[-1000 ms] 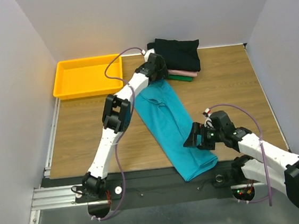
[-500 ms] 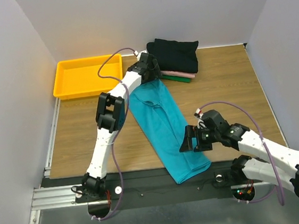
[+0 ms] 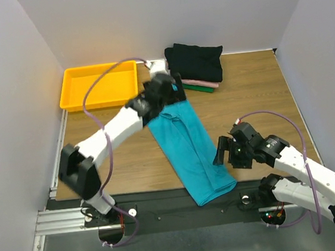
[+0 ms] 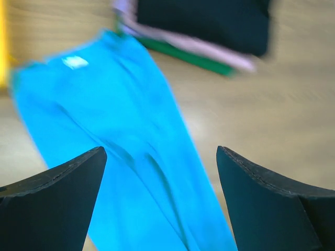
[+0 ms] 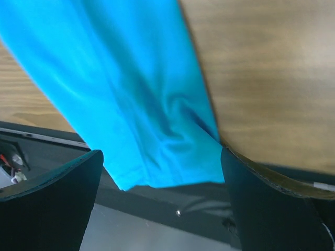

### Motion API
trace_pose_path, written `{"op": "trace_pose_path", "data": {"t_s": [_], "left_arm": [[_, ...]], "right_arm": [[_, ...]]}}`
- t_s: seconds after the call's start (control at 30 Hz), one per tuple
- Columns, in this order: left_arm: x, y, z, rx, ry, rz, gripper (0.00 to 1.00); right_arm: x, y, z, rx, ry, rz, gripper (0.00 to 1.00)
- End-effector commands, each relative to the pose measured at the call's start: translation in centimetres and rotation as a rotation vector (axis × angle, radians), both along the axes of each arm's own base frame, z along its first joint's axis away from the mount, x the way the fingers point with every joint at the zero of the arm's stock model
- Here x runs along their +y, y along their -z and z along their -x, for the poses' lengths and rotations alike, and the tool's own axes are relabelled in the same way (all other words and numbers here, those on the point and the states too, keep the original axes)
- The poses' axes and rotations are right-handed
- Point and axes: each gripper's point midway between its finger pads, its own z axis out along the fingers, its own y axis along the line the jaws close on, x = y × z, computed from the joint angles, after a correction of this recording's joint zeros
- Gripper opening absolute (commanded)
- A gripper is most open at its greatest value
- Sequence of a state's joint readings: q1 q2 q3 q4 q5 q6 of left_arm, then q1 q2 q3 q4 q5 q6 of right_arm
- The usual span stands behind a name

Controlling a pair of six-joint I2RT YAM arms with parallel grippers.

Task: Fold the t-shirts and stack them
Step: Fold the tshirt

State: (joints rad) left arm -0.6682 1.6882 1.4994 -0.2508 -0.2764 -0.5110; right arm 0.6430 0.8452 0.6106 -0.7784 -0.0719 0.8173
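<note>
White label (image 4: 75,61) on teal t-shirt (image 4: 131,130); left wrist only

The blurred picture shows the left gripper (image 4: 159,157) with its two black fingers (image 4: 52,204) spread wide and nothing between them, above the teal t-shirt (image 4: 120,130), which lies as a long strip across the wooden table (image 4: 282,115) from upper left to the bottom edge, a white label (image 4: 75,62) near its far end. Just beyond it sits a stack: the black t-shirt (image 4: 204,21) on top, edges of the pale pink t-shirt (image 4: 220,55) and the green t-shirt (image 4: 196,58) showing beneath
</note>
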Motion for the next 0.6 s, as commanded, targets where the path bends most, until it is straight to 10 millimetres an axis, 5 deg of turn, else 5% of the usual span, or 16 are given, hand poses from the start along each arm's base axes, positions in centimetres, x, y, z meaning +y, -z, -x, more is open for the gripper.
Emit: {"op": "trace_pose_path", "data": {"t_s": [0.0,0.03,0.17,0.2,0.27,0.3,0.4,0.57], "left_arm": [[-3.8,1.9,9.5,-0.011,0.090,0.033,0.98],[-5.1,3.4,14.1,0.015,0.159,0.051,0.98],[-5.2,8.0,22.5,0.135,0.212,0.014,0.98],[-6.4,9.0,26.6,0.159,0.310,-0.009,0.98],[-5.9,11.1,30.3,0.199,0.351,-0.061,0.98],[-6.4,11.8,33.7,0.208,0.436,-0.089,0.98],[-6.9,14.2,37.4,0.231,0.534,-0.165,0.98],[-9.3,16.1,39.3,0.201,0.655,-0.297,0.95]], "right_arm": [[-2.2,1.5,1.5,0.092,0.115,0.082,1.00],[-2.2,1.4,1.5,0.091,0.120,0.078,1.00],[-3.6,0.8,1.0,0.053,0.207,0.118,1.00],[-4.6,0.7,0.8,0.028,0.244,0.151,1.00],[-5.0,0.7,0.8,0.020,0.271,0.156,1.00],[-4.9,0.8,1.0,0.027,0.269,0.149,1.00],[-4.6,1.7,2.0,0.086,0.231,0.148,0.95],[-4.1,4.1,3.9,0.214,0.161,0.176,0.81]]}}
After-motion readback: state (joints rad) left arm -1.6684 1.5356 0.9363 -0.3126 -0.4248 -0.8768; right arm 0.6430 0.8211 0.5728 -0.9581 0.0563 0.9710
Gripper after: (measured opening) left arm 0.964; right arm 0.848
